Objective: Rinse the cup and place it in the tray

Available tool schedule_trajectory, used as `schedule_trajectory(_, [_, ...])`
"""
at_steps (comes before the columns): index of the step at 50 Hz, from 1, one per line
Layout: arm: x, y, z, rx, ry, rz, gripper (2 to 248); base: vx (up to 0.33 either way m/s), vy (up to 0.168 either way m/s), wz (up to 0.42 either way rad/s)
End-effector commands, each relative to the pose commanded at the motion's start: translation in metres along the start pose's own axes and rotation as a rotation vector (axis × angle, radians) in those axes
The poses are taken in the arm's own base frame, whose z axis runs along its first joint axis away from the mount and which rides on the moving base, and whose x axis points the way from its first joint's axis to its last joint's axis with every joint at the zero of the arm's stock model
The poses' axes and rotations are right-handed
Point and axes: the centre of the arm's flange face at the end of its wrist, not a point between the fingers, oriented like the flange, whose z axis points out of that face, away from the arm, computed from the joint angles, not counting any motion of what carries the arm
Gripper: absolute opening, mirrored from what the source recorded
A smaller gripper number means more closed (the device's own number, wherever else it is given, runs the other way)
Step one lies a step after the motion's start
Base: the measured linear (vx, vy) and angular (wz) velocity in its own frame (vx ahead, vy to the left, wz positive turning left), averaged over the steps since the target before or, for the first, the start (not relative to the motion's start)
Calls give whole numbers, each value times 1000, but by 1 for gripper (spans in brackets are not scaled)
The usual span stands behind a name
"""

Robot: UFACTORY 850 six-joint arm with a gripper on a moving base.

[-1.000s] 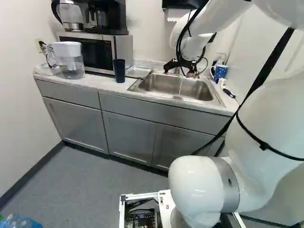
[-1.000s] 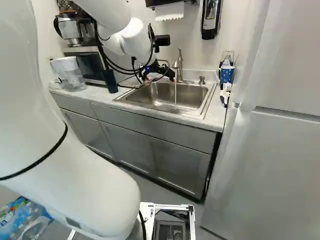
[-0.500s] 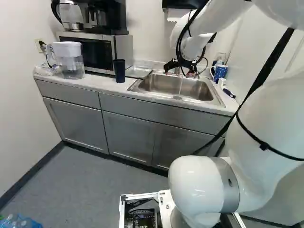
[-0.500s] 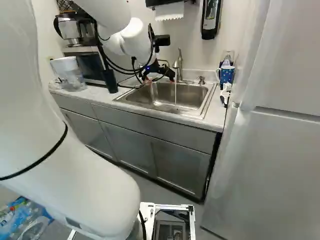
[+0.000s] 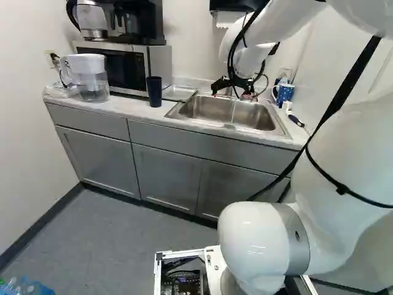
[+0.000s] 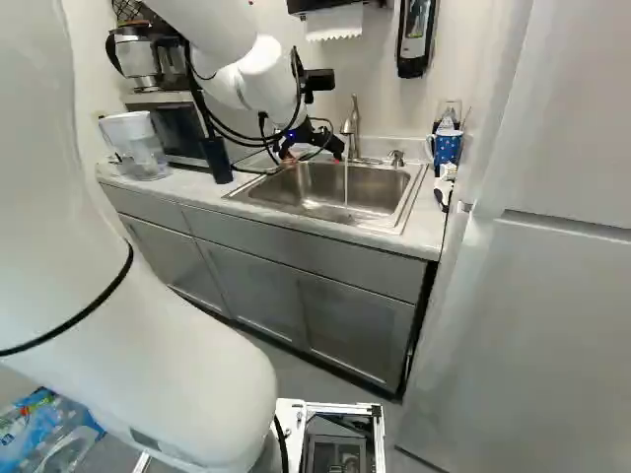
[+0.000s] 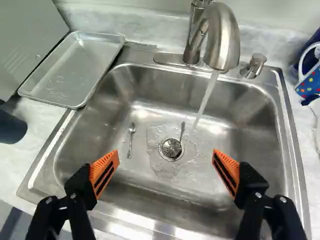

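1. Above the sink, my end effector hangs with its two fingers spread well apart, nothing between the orange pads.
2. The dark cup stands upright on the desk, outside the sink, near the microwave and the tray. I am not touching it.
3. The shallow metal tray lies just beside the sink, on the same side as the dark cup. I see small spots on its bottom but nothing standing in it.
4. Water runs from the faucet into the sink, and the metal around the drain looks wet.
5. Down in the sink, ahead of my fingers, I see a small spoon and another slim utensil reaching to the drain.
6. Across the sink from the tray, a blue mug with coloured dots is by the wall; my wrist view catches only part of it.
7. Farther along the desk, at the left of the left base view, I can make out a clear water pitcher with a white top.
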Motion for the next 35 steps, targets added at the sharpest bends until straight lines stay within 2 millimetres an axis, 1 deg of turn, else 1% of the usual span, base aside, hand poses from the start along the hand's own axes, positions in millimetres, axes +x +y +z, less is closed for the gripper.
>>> schedule_trajectory(35, [-6, -52, -6, 81, 1, -79, 247, 0, 0, 0])
